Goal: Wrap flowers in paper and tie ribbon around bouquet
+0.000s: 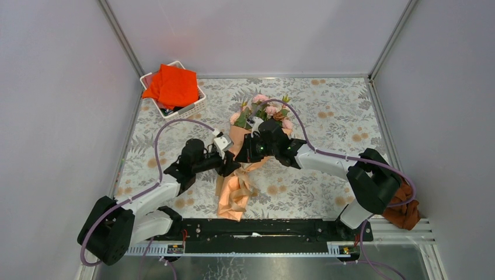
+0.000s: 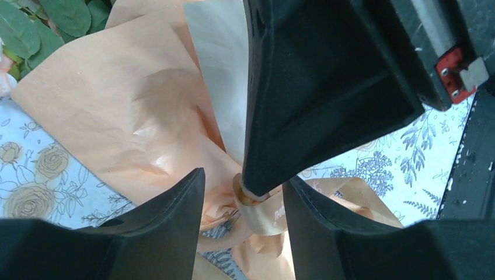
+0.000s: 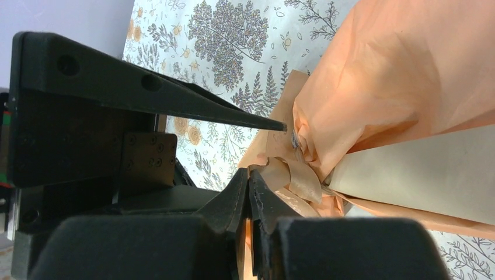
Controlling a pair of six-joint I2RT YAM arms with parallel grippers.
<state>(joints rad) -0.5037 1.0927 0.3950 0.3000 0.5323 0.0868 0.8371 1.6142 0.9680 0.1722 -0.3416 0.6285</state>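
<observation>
we are at the tying step: the bouquet (image 1: 240,153) lies in the middle of the table (image 1: 338,116), the paper (image 2: 117,116) round the flowers (image 1: 265,109) and the ribbon (image 3: 292,178) looped at its narrow waist. our right gripper (image 3: 250,184) is pinched on the ribbon. the left gripper (image 2: 244,178) stands close by, straddling the knot and gripping nothing. next, we judge, the left must catch the free end and pull against the right.
</observation>
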